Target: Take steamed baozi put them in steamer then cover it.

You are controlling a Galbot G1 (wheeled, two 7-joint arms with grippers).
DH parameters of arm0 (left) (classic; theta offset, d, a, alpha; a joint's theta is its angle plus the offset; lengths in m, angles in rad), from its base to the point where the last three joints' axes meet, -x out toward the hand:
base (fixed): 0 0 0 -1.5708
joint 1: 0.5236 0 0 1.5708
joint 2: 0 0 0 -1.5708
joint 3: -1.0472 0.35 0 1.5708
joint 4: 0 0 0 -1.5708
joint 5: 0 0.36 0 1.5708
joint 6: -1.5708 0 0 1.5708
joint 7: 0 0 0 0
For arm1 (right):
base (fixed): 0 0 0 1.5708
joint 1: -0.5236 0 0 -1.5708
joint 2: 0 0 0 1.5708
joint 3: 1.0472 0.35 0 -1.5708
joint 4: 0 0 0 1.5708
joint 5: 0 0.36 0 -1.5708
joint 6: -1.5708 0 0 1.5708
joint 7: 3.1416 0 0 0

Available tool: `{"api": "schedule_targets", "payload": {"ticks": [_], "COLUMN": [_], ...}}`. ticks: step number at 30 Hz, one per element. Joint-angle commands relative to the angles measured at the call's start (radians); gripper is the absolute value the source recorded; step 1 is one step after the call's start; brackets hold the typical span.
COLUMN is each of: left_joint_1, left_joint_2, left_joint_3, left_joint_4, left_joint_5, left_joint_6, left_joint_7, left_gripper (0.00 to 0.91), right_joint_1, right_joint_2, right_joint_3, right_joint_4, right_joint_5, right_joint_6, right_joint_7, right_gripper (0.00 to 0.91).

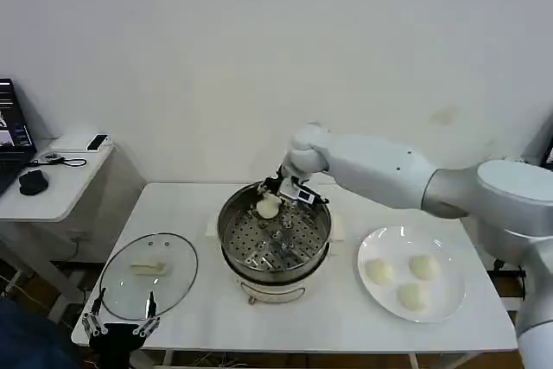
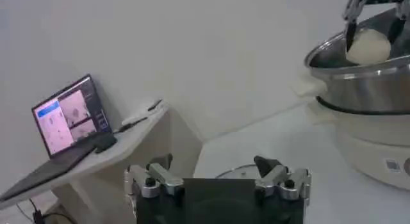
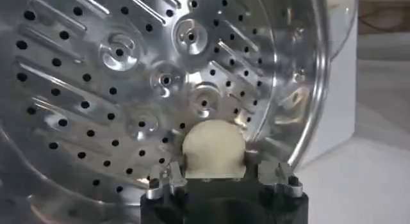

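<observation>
The right gripper (image 1: 273,200), fingers clamped on a baozi (image 1: 269,206) above the steamer's (image 1: 321,244) far-left perforated tray, could bruise it by releasing high; the left gripper (image 1: 121,327) idles, fingers apart.

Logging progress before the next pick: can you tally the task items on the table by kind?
Baozi on the white plate: 3
Baozi held by the right gripper over the steamer: 1
Steamer: 1
Cover, lying on the table by the left gripper: 1
Total: 7, counting the plate
</observation>
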Motion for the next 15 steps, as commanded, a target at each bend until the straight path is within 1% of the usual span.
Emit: {"api": "schedule_targets", "payload": {"ticks": [1, 5, 7, 8, 9, 11, 12, 13, 15], "left_joint_1": [0.001, 0.003, 0.002, 0.002, 0.003, 0.004, 0.007, 0.008, 0.005], "left_joint_2": [0.0, 0.002, 0.003, 0.004, 0.006, 0.01, 0.017, 0.019, 0.028], "left_joint_3": [0.001, 0.002, 0.0, 0.0, 0.0, 0.0, 0.0, -0.001, -0.005], "left_joint_4": [-0.001, -0.003, -0.005, -0.006, -0.006, -0.007, -0.007, -0.008, -0.009], "left_joint_5": [0.001, 0.004, 0.004, 0.004, 0.004, 0.004, 0.003, 0.0, -0.005], "left_joint_6": [0.0, 0.0, 0.001, 0.001, 0.001, 0.002, 0.002, 0.002, 0.002], "left_joint_7": [-0.001, -0.001, 0.0, 0.0, 0.0, 0.002, 0.004, 0.004, 0.006], "left_gripper": [0.907, 0.907, 0.907, 0.907, 0.907, 0.907, 0.907, 0.907, 0.907], "right_joint_1": [-0.01, 0.017, 0.043, 0.062, 0.081, 0.121, 0.144, 0.163, 0.228], "right_joint_2": [0.013, -0.004, -0.023, -0.036, -0.059, -0.103, -0.135, -0.158, -0.247], "right_joint_3": [-0.002, 0.001, 0.003, 0.004, 0.008, 0.014, 0.01, 0.006, -0.029], "right_joint_4": [-0.024, 0.003, 0.036, 0.052, 0.091, 0.147, 0.178, 0.203, 0.292], "right_joint_5": [-0.037, -0.014, 0.02, 0.047, 0.083, 0.152, 0.208, 0.245, 0.348], "right_joint_6": [0.041, 0.038, 0.024, 0.002, -0.032, -0.107, -0.17, -0.204, -0.303], "right_joint_7": [0.026, 0.022, 0.013, 0.009, -0.012, -0.034, -0.042, -0.049, -0.066], "right_gripper": [0.907, 0.907, 0.907, 0.907, 0.907, 0.907, 0.907, 0.907, 0.907]}}
